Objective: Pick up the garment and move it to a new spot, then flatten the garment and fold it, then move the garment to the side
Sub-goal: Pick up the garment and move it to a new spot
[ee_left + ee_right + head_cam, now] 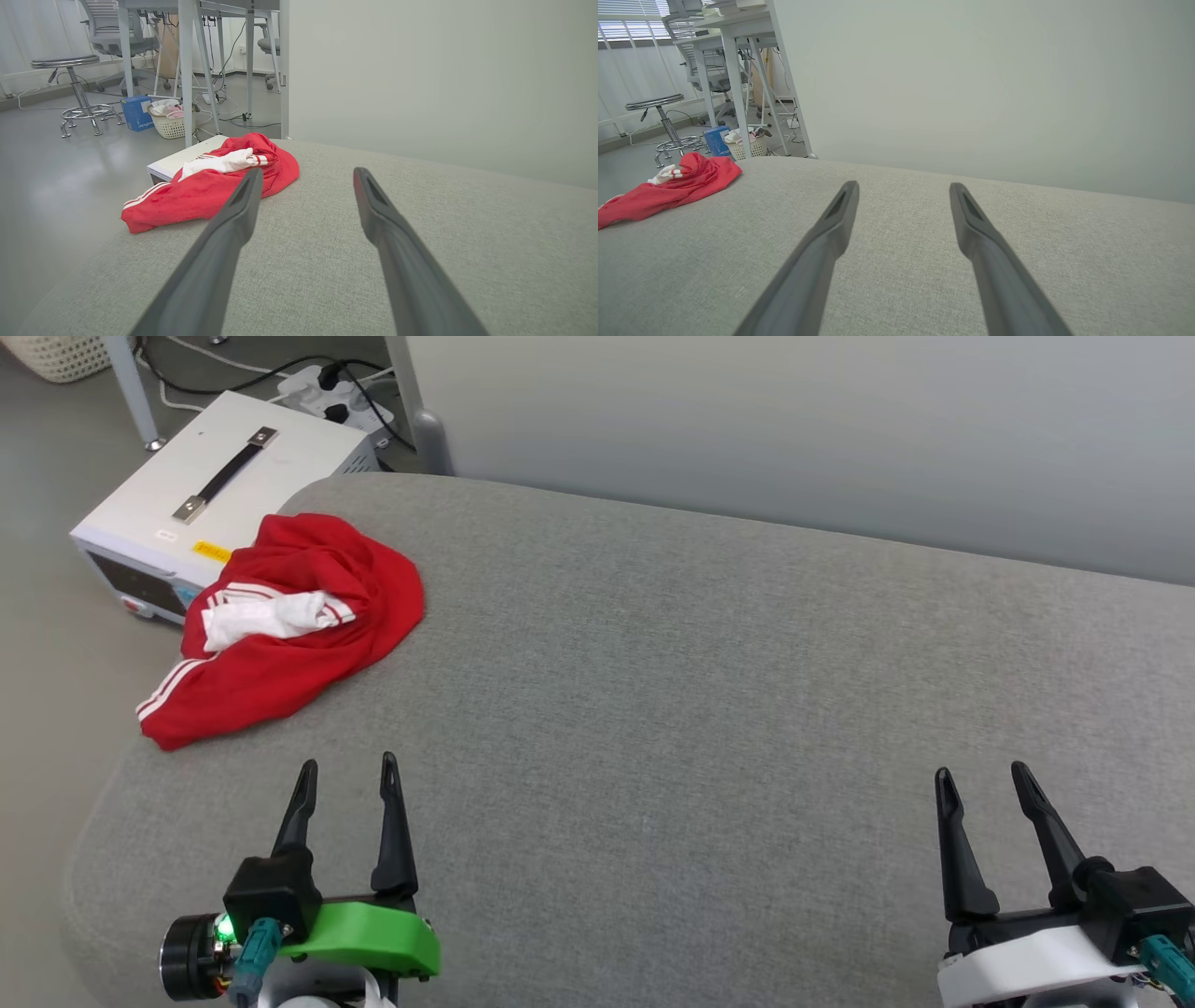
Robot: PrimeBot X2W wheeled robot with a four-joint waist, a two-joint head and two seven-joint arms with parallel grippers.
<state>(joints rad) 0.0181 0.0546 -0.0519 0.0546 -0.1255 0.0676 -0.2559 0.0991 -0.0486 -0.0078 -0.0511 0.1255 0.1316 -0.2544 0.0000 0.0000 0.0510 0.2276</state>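
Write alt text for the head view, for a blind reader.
A crumpled red garment with a white sleeve lies at the far left edge of a grey cushioned surface. The left gripper and right gripper stand open and empty nearer the camera. A white box sits on the floor beyond.

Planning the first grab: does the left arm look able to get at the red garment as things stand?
Probably yes. The garment lies crumpled at the far left of the cushion, ahead of the open left pincer, nothing standing between them.
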